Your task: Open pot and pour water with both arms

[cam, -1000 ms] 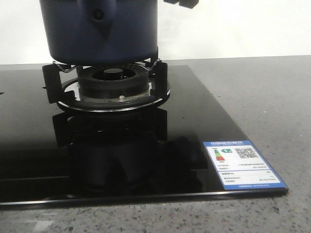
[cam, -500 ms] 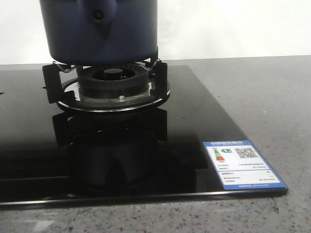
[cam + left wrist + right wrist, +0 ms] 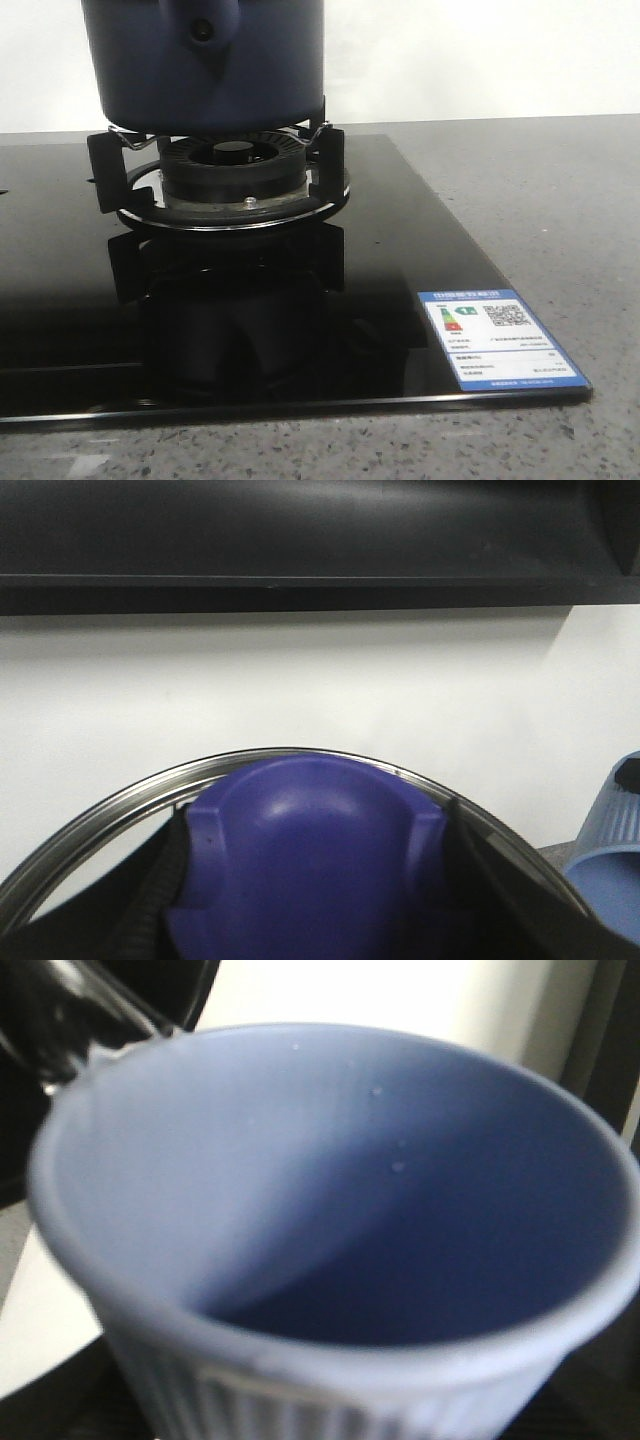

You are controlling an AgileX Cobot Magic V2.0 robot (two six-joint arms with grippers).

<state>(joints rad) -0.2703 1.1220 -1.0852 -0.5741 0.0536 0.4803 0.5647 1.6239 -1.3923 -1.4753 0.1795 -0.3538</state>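
The left hand (image 3: pixel 300 920) gripped the lid knob (image 3: pixel 310 860) at frame bottom; the cup (image 3: pixel 330 1230) filled the right wrist view, that hand's grip hidden.

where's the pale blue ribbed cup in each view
Front view: not in it; only the pot on the burner shows.
Left wrist view: the pale blue ribbed cup is cut off at the right edge, low, beside the steel rim.
Right wrist view: it fills the picture, seemingly empty.
Shared landmark: the white wall.
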